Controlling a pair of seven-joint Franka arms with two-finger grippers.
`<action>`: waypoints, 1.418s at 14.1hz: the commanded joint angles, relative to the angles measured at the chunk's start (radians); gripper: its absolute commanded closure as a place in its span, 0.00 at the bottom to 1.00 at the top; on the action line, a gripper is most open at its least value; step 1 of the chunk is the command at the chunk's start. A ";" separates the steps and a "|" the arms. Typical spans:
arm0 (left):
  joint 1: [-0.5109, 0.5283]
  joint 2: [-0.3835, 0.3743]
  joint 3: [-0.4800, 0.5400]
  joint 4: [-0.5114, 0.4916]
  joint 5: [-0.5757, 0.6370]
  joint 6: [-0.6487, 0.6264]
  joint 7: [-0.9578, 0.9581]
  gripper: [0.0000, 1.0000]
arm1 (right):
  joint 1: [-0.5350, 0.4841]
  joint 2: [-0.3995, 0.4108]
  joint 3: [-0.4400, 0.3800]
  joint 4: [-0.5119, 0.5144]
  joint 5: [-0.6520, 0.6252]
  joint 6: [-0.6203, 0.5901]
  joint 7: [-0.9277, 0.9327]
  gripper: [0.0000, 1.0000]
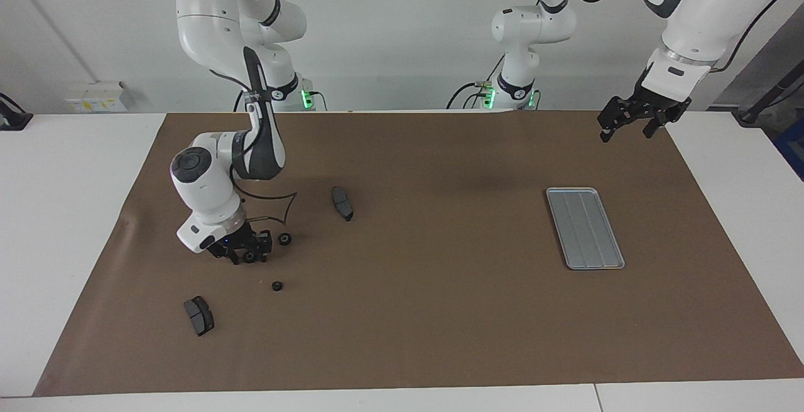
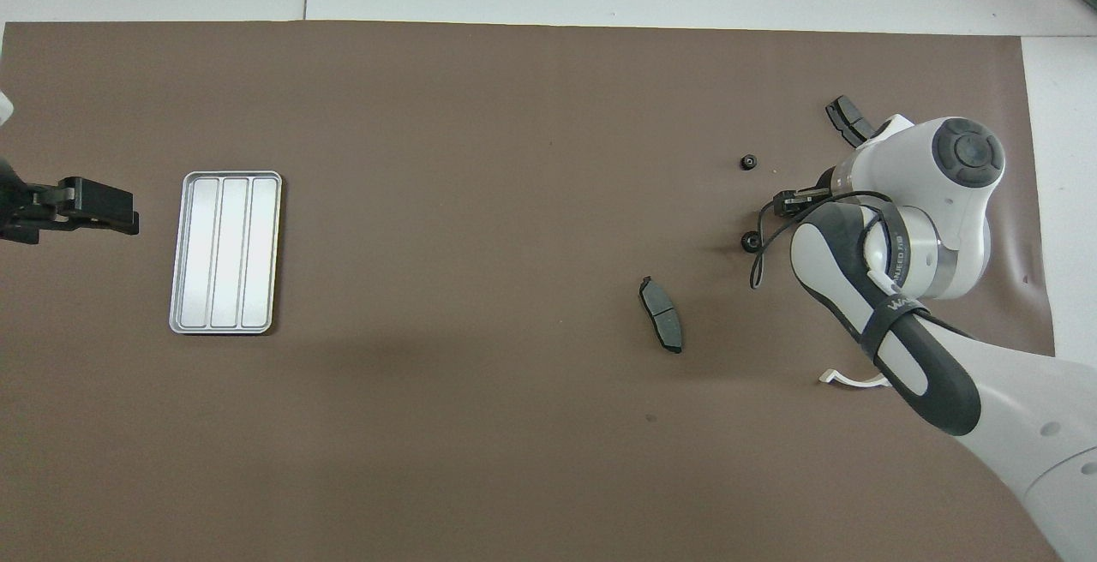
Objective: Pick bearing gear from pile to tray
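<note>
The pile lies at the right arm's end of the mat. One small black gear (image 1: 284,238) (image 2: 750,242) lies beside my right gripper. A second gear (image 1: 276,286) (image 2: 748,162) lies farther from the robots. A third gear (image 1: 250,256) sits on the mat right at my right gripper (image 1: 246,254) (image 2: 793,198), which is down at mat level; the arm hides this gear in the overhead view. The silver grooved tray (image 1: 584,228) (image 2: 224,252) lies at the left arm's end and holds nothing. My left gripper (image 1: 628,124) (image 2: 86,206) waits open in the air over the left arm's end of the mat.
One dark brake pad (image 1: 342,203) (image 2: 661,326) lies toward the table's middle. Another brake pad (image 1: 199,315) (image 2: 847,119) lies farther from the robots than the gears. A white curved bracket (image 2: 844,379) lies next to the right arm. A brown mat (image 1: 427,311) covers the table.
</note>
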 commanded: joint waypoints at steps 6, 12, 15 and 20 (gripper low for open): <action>0.001 -0.021 0.000 -0.021 0.019 0.003 0.007 0.00 | -0.003 -0.020 0.006 0.001 0.025 -0.027 -0.018 1.00; 0.001 -0.021 0.000 -0.021 0.019 0.003 0.007 0.00 | 0.056 -0.066 0.010 0.243 0.025 -0.298 0.218 1.00; 0.001 -0.021 0.000 -0.021 0.019 0.003 0.007 0.00 | 0.162 -0.046 0.010 0.352 0.026 -0.375 0.440 1.00; 0.001 -0.021 0.000 -0.021 0.019 0.003 0.007 0.00 | 0.366 -0.012 0.016 0.363 0.060 -0.230 0.780 1.00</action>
